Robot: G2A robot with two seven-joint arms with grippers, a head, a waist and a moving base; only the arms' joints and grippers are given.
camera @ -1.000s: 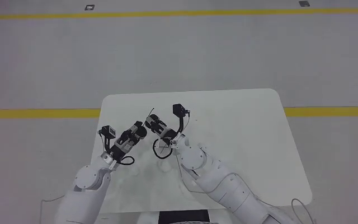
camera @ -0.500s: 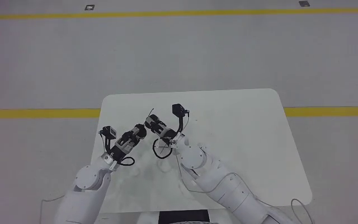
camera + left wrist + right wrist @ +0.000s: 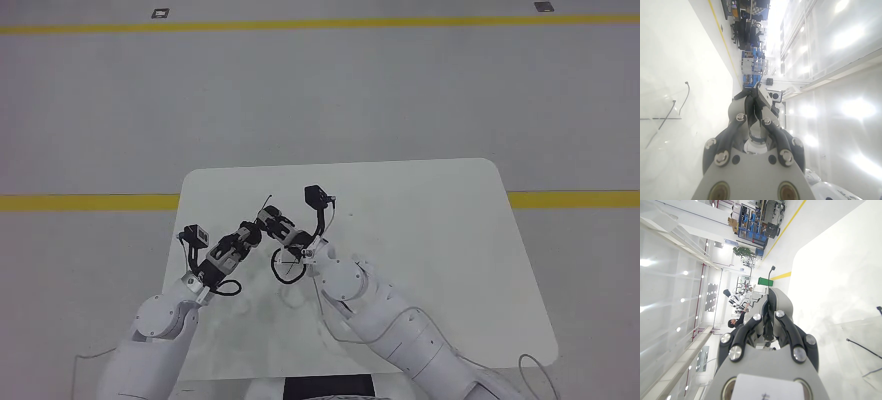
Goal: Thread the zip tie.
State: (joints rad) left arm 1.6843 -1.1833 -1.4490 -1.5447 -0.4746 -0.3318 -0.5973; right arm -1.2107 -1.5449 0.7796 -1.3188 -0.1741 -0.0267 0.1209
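Observation:
A thin black zip tie (image 3: 267, 203) is held above the far-left part of the white table (image 3: 420, 220). My right gripper (image 3: 269, 214) is shut on it. In the right wrist view the strap runs between the shut fingers, and the square head (image 3: 773, 267) pokes out past the gripper's (image 3: 770, 294) tips. My left gripper (image 3: 254, 231) sits just beside the right one, tip to tip. In the left wrist view it (image 3: 753, 94) is pinched shut on a black strand that looks like the tie's other end, with the right gripper right behind it.
Several spare zip ties (image 3: 668, 113) lie crossed on the table beside my left arm, and one (image 3: 863, 349) also appears in the right wrist view. The table edge (image 3: 190, 190) is near the left arm. A yellow floor line (image 3: 80, 202) runs beyond the table.
The right gripper has shifted slightly toward the left one, closing the small gap between their tips. The left arm has barely moved.

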